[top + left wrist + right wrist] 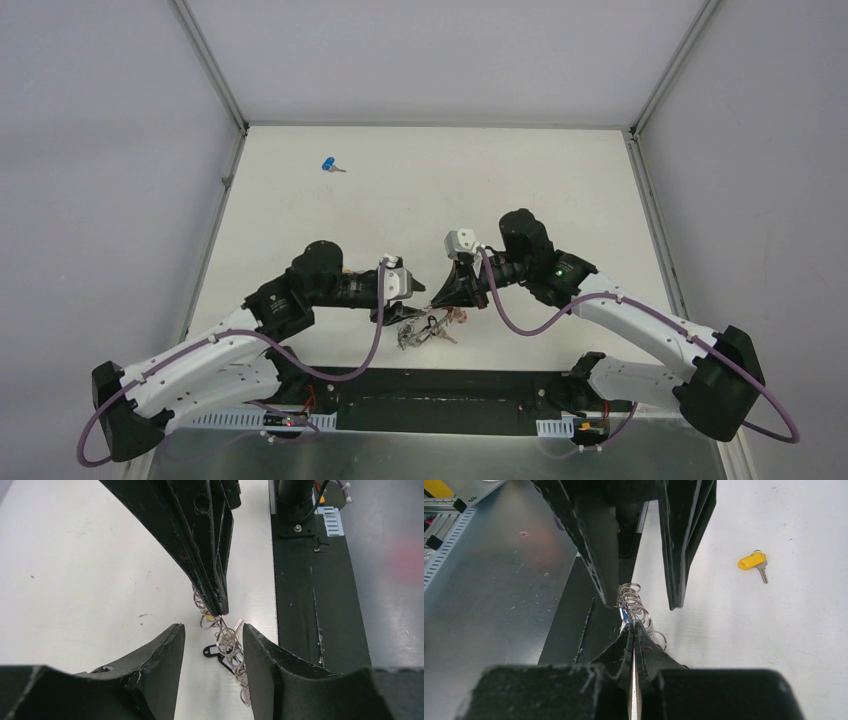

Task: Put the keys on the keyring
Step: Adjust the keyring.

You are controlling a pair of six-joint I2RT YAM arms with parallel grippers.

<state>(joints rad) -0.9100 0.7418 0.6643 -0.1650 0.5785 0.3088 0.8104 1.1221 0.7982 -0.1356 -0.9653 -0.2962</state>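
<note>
The right gripper (633, 630) is pinched shut on the keyring (231, 645), gripping one end of that tangle of small silver rings. It looks to be steadying the bunch so the other arm can work on it. The left gripper (212, 628) has its jaws apart, one finger on either side of the cluster, gripping nothing. The loose keys are elsewhere. The blue key (330, 165) lies well away at the far left of the table (420, 190), and only the overhead view catches it. The yellow key (752, 561) shows only in the right wrist view, on the white tabletop off to one side of the left gripper; from overhead it can't be picked out. The left wrist view reveals a small dark tab (211, 651) lying beside the rings. Neither loose key is on the keyring yet, but the threading looks already begun.
</note>
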